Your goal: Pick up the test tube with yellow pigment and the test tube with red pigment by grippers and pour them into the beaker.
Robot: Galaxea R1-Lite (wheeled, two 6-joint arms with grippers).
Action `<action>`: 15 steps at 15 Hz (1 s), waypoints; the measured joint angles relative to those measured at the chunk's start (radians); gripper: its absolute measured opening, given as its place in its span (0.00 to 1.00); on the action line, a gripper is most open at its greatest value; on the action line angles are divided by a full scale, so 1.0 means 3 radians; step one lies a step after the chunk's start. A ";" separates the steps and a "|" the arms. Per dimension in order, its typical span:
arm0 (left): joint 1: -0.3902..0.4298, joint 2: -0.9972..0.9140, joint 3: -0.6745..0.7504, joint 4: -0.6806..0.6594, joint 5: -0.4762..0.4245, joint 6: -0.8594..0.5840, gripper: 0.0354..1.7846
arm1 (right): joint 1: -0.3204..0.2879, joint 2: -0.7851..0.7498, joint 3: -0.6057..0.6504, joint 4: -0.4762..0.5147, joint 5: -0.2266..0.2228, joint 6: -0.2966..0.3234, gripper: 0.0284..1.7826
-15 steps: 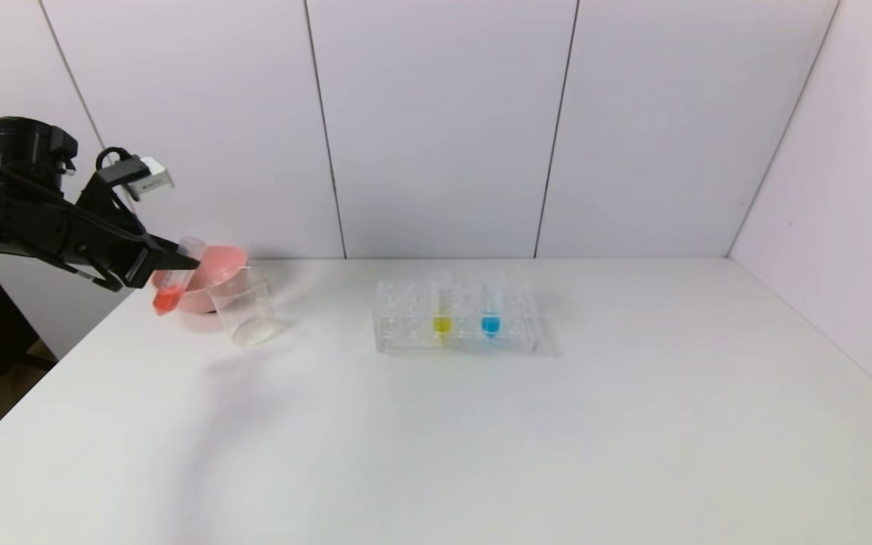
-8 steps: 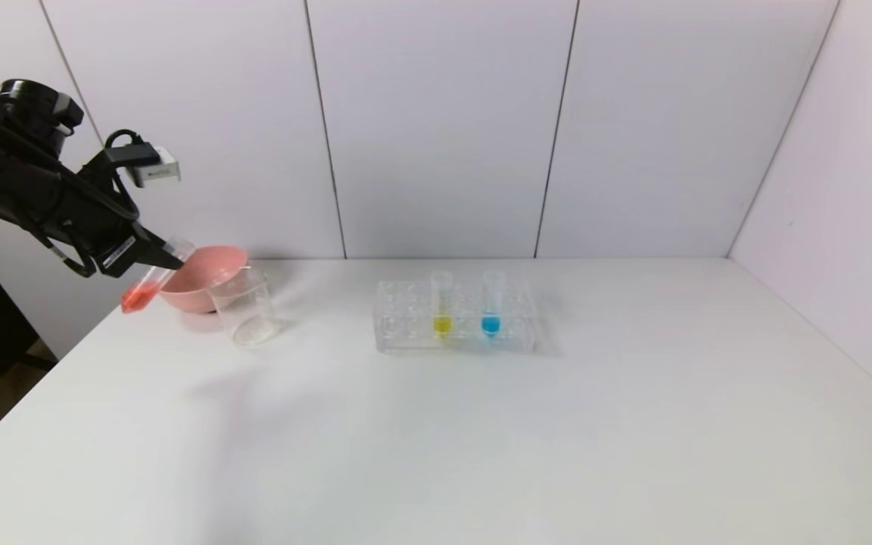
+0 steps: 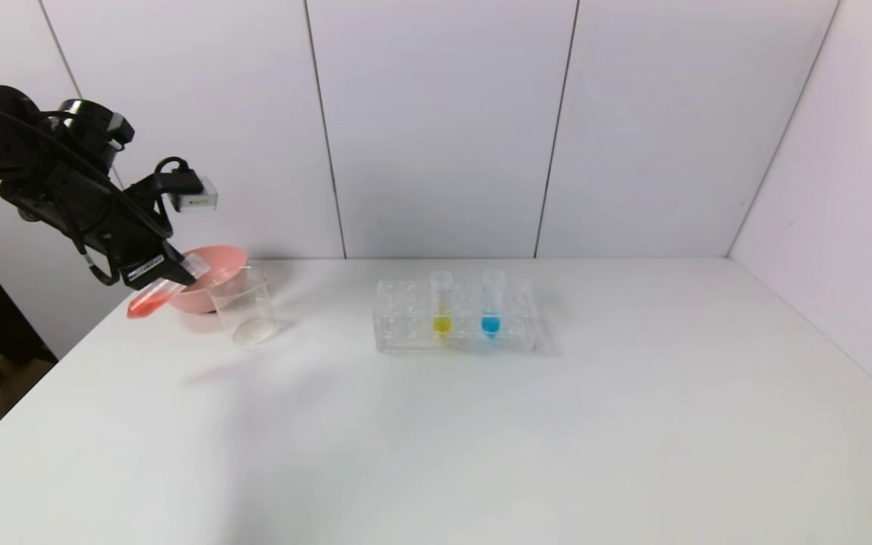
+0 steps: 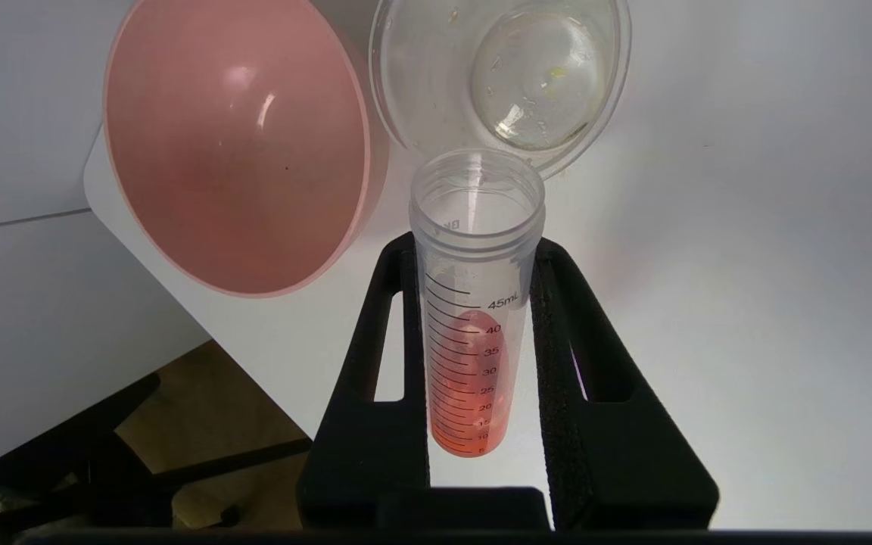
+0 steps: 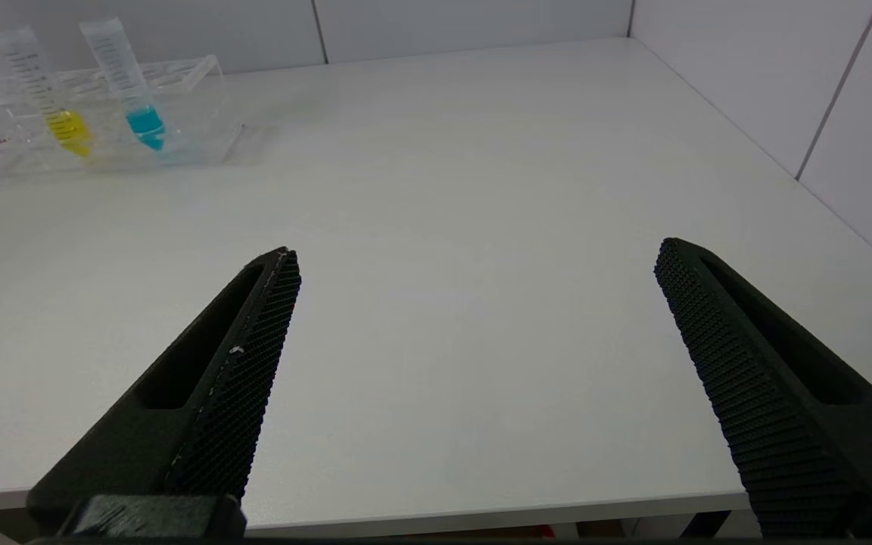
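Observation:
My left gripper point(image 3: 169, 272) is shut on the test tube with red pigment point(image 3: 156, 297), held tilted at the table's far left. Its open mouth points at the beaker point(image 3: 243, 306), which stands upright and looks empty. In the left wrist view the red tube point(image 4: 470, 363) sits between both fingers, its mouth just short of the beaker's rim point(image 4: 421, 83). The red liquid has spread along the tube. The test tube with yellow pigment point(image 3: 442, 303) stands upright in a clear rack point(image 3: 406, 325); it also shows in the right wrist view point(image 5: 50, 98). My right gripper point(image 5: 474, 261) is open and empty near the table's front edge.
A pink bowl point(image 3: 213, 269) stands just behind the beaker, touching or nearly touching it. A test tube with blue liquid point(image 3: 490, 304) stands in the rack beside the yellow one. White walls close the back and right. The table's left edge lies below my left gripper.
My left gripper has turned almost in place. The red tube has tipped from steeply slanted to a gentler slant, and its liquid has spread toward the mouth.

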 joint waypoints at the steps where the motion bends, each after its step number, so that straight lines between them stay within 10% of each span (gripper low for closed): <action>1: -0.0022 0.0014 -0.0008 -0.0013 0.0057 0.0008 0.22 | 0.0000 0.0000 0.0000 -0.0001 0.0000 -0.0001 0.96; 15: -0.0453 0.0177 -0.0016 -0.0091 0.1176 0.0035 0.22 | 0.0000 0.0000 0.0000 -0.0001 0.0000 0.0000 0.96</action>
